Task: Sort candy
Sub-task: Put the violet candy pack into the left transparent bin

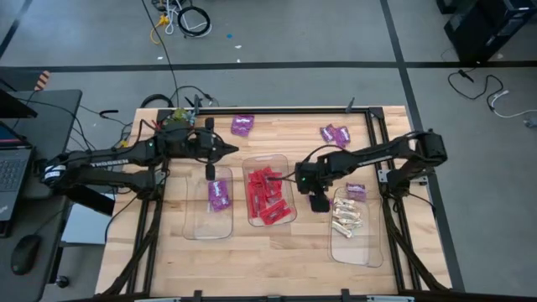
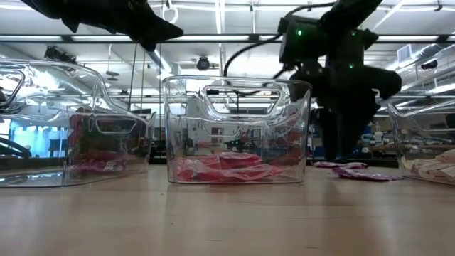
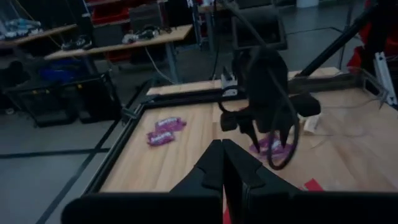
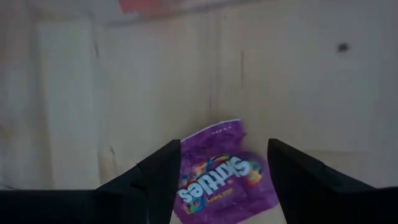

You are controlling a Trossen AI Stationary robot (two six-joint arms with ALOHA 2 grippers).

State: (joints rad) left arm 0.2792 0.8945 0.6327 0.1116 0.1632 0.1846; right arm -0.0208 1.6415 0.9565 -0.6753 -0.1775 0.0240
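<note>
A purple candy packet (image 4: pixel 224 177) lies flat on the wood between the middle bin and the right bin. My right gripper (image 4: pixel 224 146) points down over it, open, one finger on either side. In the high view this gripper (image 1: pixel 319 201) hides the packet. My left gripper (image 3: pixel 222 163) is shut on nothing and points level over the table's far part (image 1: pixel 228 149). Purple packets (image 1: pixel 220 195) lie in the left bin, red packets (image 1: pixel 267 195) in the middle bin (image 2: pixel 234 128), and cream pieces (image 1: pixel 348 220) in the right bin.
More purple packets lie loose on the wood at the far side (image 1: pixel 242 124) and far right (image 1: pixel 336 134). Another purple packet (image 1: pixel 356 191) lies at the right bin's far end. The three clear bins stand in a row across the table's middle, with bare wood near the front edge.
</note>
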